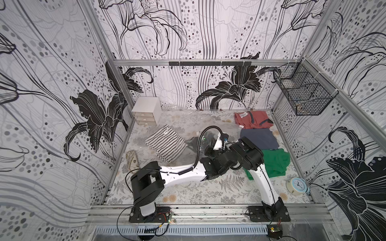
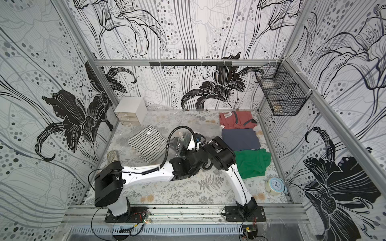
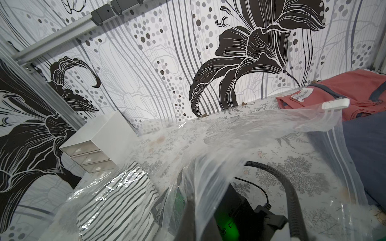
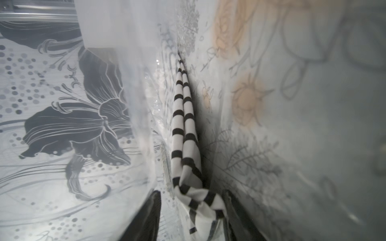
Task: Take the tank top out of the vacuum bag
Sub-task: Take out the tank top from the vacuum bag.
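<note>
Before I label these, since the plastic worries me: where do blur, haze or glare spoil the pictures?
Right wrist view: bag film hazes most of the frame, tablecloth out of focus, only the striped top sharp. Left wrist view: bag smeared mid-frame, glints over the top. Both top views: sharp, evenly lit, posts leaning.

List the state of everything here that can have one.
vacuum bag: mouth open, top layer lifted
tank top: folded, inside the bag
left claw: shut on the bag's film
right claw: inside the bag, astride the tank top's corner, grip unclear
drawer unit: drawers shut
</note>
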`<state>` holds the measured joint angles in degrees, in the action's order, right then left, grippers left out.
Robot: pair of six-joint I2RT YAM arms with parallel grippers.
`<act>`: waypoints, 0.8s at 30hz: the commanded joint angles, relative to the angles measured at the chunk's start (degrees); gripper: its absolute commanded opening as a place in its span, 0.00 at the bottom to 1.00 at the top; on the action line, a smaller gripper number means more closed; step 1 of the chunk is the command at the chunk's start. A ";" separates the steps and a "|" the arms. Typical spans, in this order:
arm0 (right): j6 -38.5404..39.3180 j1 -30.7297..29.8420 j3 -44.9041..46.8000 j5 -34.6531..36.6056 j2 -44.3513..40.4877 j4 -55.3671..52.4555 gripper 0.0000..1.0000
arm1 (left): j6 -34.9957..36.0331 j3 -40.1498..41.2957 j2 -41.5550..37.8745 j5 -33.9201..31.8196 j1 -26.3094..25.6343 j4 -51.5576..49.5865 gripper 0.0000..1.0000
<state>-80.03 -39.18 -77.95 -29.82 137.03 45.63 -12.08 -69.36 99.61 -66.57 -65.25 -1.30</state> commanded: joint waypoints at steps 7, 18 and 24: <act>-0.42 -2.04 -3.78 1.92 3.19 -5.54 0.41 | 0.92 0.76 0.19 4.03 -1.81 3.67 0.00; 1.58 -2.04 -3.65 -0.09 2.72 -5.55 0.05 | -2.90 0.84 1.93 3.70 0.60 -0.45 0.00; 7.05 -1.95 -2.74 -0.41 -1.11 -10.07 0.00 | -9.42 1.68 1.23 5.92 3.92 -7.46 0.00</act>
<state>-77.03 -39.35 -80.95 -29.23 137.75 41.67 -17.61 -68.60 99.57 -64.55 -62.76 -3.55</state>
